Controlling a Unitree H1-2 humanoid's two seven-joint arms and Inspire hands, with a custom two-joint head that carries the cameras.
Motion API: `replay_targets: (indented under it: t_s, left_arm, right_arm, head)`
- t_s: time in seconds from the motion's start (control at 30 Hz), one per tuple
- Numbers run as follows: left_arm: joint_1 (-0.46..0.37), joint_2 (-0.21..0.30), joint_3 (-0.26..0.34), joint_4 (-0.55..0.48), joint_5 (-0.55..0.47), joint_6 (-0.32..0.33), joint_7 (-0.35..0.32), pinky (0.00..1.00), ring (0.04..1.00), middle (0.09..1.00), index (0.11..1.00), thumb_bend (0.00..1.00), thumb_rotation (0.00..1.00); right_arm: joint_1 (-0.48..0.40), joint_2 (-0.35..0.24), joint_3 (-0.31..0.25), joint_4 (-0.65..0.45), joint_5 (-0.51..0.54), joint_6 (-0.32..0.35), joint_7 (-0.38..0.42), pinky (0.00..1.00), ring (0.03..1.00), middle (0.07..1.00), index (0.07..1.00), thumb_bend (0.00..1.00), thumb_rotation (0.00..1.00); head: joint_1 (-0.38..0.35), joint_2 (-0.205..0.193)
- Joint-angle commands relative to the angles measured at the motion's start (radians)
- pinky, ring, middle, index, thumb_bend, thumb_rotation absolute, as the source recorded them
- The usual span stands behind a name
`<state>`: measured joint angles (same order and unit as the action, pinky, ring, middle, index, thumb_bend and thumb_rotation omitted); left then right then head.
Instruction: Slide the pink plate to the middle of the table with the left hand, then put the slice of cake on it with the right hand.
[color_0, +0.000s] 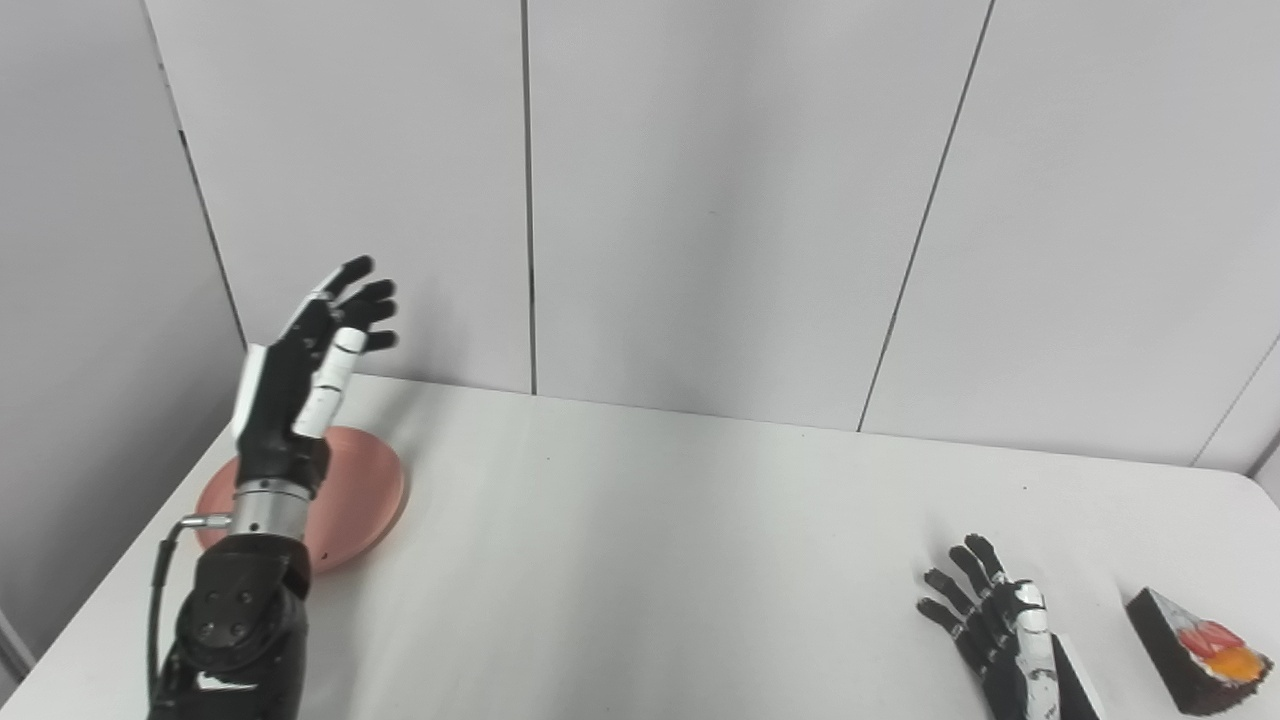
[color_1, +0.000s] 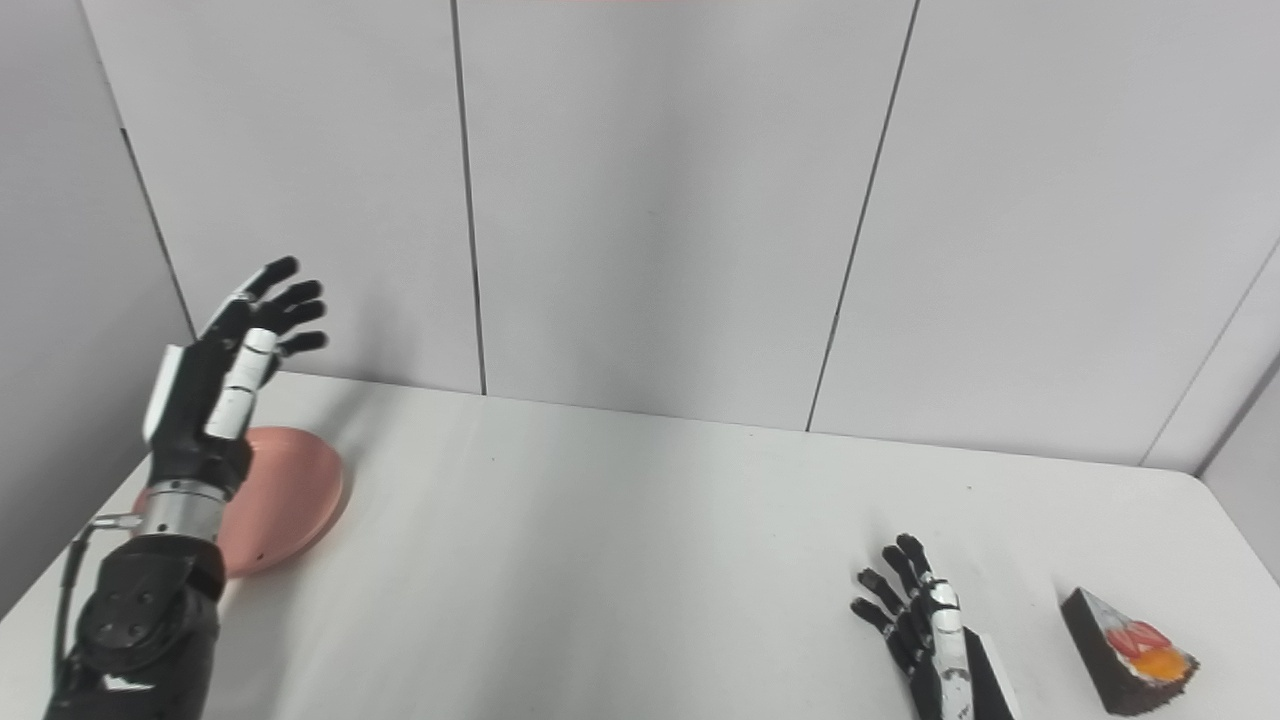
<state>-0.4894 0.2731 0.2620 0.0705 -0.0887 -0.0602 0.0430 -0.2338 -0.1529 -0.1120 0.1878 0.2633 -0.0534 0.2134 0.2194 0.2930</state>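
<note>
Left hand is hovering raised above the table's left edge in the left eye view, fingers spread apart and grasping nothing, with its wrist crossing in front of the pink plate. That plate is sitting near the left edge of the table, toward the far left corner, well apart from the middle; judging by this, the slide is not yet done. Right hand is resting low near the front right corner, fingers extended and released, empty. Just beside it to the right, the slice of cake is lying on the table, not touching the hand, so the placing step is also remaining. In the right eye view, the left hand is showing the same open spread above the pink plate, and the right hand is lying open near the front edge with the slice of cake nearby. The wedge's long axis is running diagonally, with its narrow tip pointing toward the far left and its broad end toward the front right corner. The plate, being round, is giving no heading.
</note>
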Motion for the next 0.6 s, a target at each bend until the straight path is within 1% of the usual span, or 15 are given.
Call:
replay_targets:
  t_s: [0.0,0.03,0.07,0.13,0.23,0.3,0.4,0.57]
  left_arm:
    - [-0.052,0.045,0.032,0.02,0.008,-0.027,0.03,0.74,0.813,0.808,0.788,0.69,0.83]
    - [-0.054,0.052,0.04,0.034,0.005,-0.032,0.032,0.75,0.814,0.812,0.782,0.68,0.85]
    - [-0.059,0.066,0.056,0.073,-0.01,-0.044,0.03,0.75,0.815,0.814,0.78,0.68,0.86]
    - [-0.071,0.092,0.078,0.145,-0.029,-0.073,0.025,0.79,0.85,0.849,0.799,0.73,0.87]
    - [-0.093,0.138,0.096,0.267,-0.032,-0.134,0.022,0.82,0.868,0.86,0.806,0.76,0.87]
    - [-0.108,0.175,0.099,0.358,-0.02,-0.187,0.024,0.84,0.891,0.877,0.824,0.78,0.89]
    - [-0.127,0.218,0.103,0.473,-0.038,-0.253,0.006,0.83,0.885,0.87,0.841,0.77,0.9]
    - [-0.155,0.27,0.094,0.637,-0.041,-0.325,-0.004,0.85,0.895,0.879,0.863,0.78,0.9]
  right_arm:
    - [0.041,0.01,0.01,0.018,0.002,0.023,0.004,0.84,0.881,0.96,0.961,0.69,1.0]
    - [0.04,0.01,0.01,0.02,0.003,0.021,0.005,0.84,0.882,0.961,0.962,0.69,1.0]
    - [0.039,0.011,0.009,0.022,0.003,0.02,0.005,0.84,0.882,0.961,0.962,0.69,1.0]
    - [0.038,0.014,0.008,0.023,0.004,0.019,0.002,0.84,0.874,0.954,0.959,0.69,1.0]
    - [0.04,0.015,0.009,0.018,0.003,0.022,0.0,0.84,0.872,0.952,0.958,0.68,1.0]
    - [0.041,0.013,0.01,0.017,0.001,0.02,0.002,0.84,0.877,0.955,0.961,0.68,1.0]
    - [0.042,0.011,0.011,0.011,-0.001,0.024,0.003,0.84,0.882,0.958,0.964,0.69,1.0]
    - [0.04,0.011,0.01,0.014,-0.004,0.026,0.0,0.84,0.88,0.956,0.96,0.71,1.0]
  head:
    - [-0.002,-0.001]
    - [-0.002,-0.001]
    - [-0.003,-0.002]
    - [-0.004,-0.002]
    - [-0.005,0.001]
    - [-0.006,0.005]
    - [-0.009,0.011]
    - [-0.009,0.014]
